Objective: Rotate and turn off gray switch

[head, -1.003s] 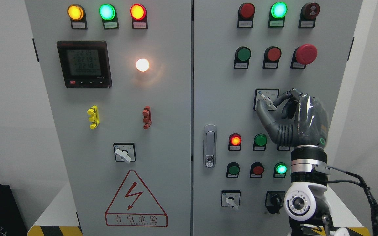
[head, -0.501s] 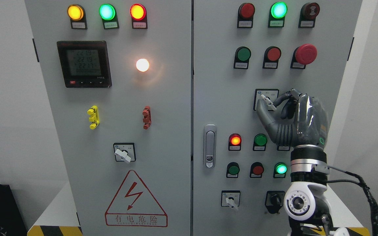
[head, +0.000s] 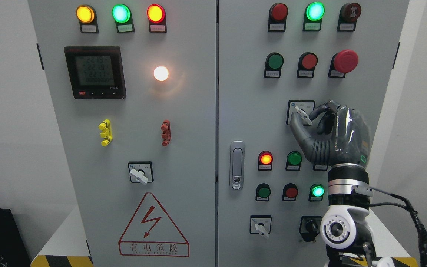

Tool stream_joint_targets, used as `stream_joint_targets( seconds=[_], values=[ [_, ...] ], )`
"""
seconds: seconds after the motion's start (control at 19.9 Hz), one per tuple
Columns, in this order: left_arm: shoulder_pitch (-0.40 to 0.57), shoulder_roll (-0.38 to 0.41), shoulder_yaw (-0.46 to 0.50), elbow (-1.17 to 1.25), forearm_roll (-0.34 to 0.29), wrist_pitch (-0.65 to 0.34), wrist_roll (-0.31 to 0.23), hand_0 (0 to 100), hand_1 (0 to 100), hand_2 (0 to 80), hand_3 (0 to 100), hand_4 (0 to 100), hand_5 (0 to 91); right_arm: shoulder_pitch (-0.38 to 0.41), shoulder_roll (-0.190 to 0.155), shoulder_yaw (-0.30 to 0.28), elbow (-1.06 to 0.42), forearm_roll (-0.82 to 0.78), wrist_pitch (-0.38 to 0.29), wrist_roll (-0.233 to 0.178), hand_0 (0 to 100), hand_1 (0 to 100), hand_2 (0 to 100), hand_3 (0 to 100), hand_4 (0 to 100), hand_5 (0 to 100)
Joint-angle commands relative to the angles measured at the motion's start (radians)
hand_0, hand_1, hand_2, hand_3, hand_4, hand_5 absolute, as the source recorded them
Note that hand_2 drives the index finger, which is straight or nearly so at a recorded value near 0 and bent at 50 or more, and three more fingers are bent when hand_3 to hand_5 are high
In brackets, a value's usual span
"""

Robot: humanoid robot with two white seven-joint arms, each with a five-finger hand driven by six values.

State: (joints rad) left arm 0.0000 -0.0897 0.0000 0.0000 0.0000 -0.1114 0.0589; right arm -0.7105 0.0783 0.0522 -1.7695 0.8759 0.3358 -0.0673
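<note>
The gray switch (head: 304, 114) is a small white-gray lever on a square plate on the cabinet's right door, tilted with its top to the upper left. My right hand (head: 306, 115) rises from the bottom right and pinches that lever between its thumb and curled forefinger. The other fingers (head: 341, 118) are curled beside it. The left arm is out of view.
Two similar rotary switches sit lower: one on the left door (head: 139, 173), one on the right door (head: 261, 226), beside a black key switch (head: 310, 225). Lit lamps, push buttons and a red mushroom stop button (head: 345, 61) surround the hand. A door handle (head: 237, 165) lies left of it.
The right hand has hardly moved; it has shifted only very slightly on the lever, whose tilt looks the same. The meter's digits changed.
</note>
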Motion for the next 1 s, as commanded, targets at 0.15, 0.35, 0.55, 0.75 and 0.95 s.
stream_joint_targets(
  seconds=[0.15,0.35,0.55,0.75,0.95],
  values=[
    [-0.009,-0.001,0.008,-0.025,0.020,-0.001,-0.001,12,39,0.0,0,0,0.0,-0.001,0.000,0.001,0.001,0.000,0.000,-0.002,38,45,65,95,95,100],
    [-0.009,-0.001,0.008,-0.025,0.020,-0.001,-0.001,12,39,0.0,0,0,0.0,-0.001,0.000,0.001,0.001,0.000,0.000,-0.002,39,45,66,96,95,100],
    [-0.009,0.001,0.008,-0.025,0.020,-0.001,-0.001,12,39,0.0,0,0,0.0,-0.001,0.000,0.001,0.001,-0.002,0.000,-0.002,43,45,67,96,96,100],
    [-0.009,-0.001,0.008,-0.025,0.020,-0.001,-0.001,12,39,0.0,0,0,0.0,-0.003,0.000,0.001,0.001,-0.002,0.000,-0.002,46,44,67,97,96,100],
    [-0.009,-0.001,0.008,-0.025,0.020,0.001,-0.001,12,39,0.0,0,0,0.0,-0.003,0.000,0.001,0.001,-0.002,0.000,0.000,48,44,67,97,96,100]
  ],
)
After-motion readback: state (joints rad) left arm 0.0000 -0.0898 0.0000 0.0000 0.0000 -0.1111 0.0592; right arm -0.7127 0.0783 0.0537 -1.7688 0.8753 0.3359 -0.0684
